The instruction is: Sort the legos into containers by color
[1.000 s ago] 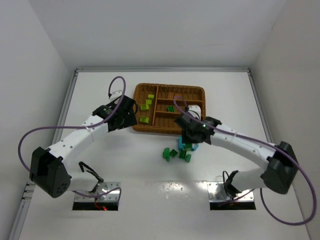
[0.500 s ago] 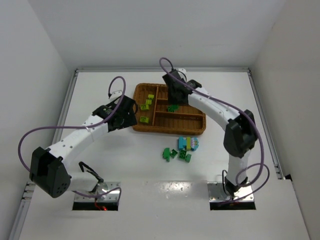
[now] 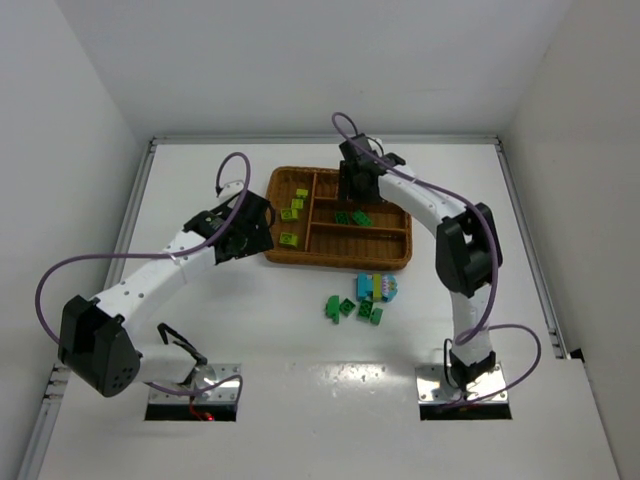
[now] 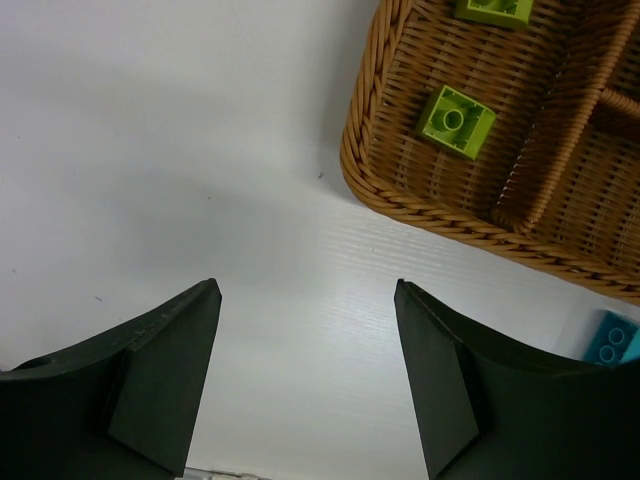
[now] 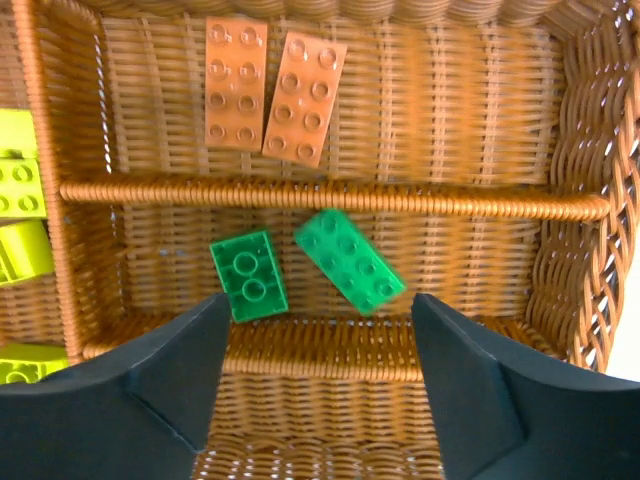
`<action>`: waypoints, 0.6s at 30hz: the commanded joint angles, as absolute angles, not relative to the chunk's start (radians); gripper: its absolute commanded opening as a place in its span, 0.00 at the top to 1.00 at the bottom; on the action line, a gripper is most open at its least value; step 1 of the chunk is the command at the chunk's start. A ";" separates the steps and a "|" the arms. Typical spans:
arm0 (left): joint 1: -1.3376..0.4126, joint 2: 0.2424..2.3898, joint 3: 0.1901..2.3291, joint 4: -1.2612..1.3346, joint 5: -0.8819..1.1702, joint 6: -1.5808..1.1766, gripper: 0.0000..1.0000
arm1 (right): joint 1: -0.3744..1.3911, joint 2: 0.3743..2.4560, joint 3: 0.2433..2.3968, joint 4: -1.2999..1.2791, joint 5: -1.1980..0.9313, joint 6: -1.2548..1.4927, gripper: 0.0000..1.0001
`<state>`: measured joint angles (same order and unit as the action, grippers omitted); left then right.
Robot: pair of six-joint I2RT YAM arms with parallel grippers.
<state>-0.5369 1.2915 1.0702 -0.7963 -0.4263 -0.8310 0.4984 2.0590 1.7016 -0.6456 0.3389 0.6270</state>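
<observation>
Your right gripper (image 5: pixel 320 305) hangs directly over the wicker tray (image 3: pixel 335 263), above its middle narrow compartment. Its two fingers stand well apart and there is nothing between them. Under them, in that compartment, you see two dark green bricks (image 5: pixel 248 276): one square, and just beside it a longer one that lies at an angle. In the next narrow compartment, toward the tray's far rim, two orange bricks (image 5: pixel 265 88) lie side by side and almost touch. In the wide section at the tray's left end are the lime bricks (image 3: pixel 292 212).

Your left gripper (image 4: pixel 307 290) is just outside the tray's left wall, close to the near corner, over the white table (image 3: pixel 450 170). Its fingers are also spread open and they hold nothing.

Other bricks are outside the tray, on the table near the right part of its near rim: some cyan bricks (image 3: pixel 368 287) closest to the rim, and a few small green bricks (image 3: pixel 348 308) a little farther from it.
</observation>
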 commanded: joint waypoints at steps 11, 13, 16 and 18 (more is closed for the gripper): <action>-0.545 1.250 1.080 -0.793 -0.433 -0.822 0.23 | 0.563 1.519 1.058 -0.514 0.272 0.741 0.34; -0.545 1.250 1.080 -0.793 -0.433 -0.822 0.23 | 0.581 1.394 0.897 -0.531 0.272 0.767 0.31; -0.545 1.250 1.080 -0.793 -0.433 -0.822 0.23 | 0.633 1.278 0.743 -0.587 0.258 0.827 0.28; -0.545 1.250 1.071 -0.784 -0.433 -0.822 0.23 | 0.663 1.181 0.687 -0.598 0.198 0.876 0.27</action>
<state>-0.5373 1.2812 1.0702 -0.7963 -0.4267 -0.8307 0.6357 1.2690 0.7429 -0.5846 0.2565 0.7780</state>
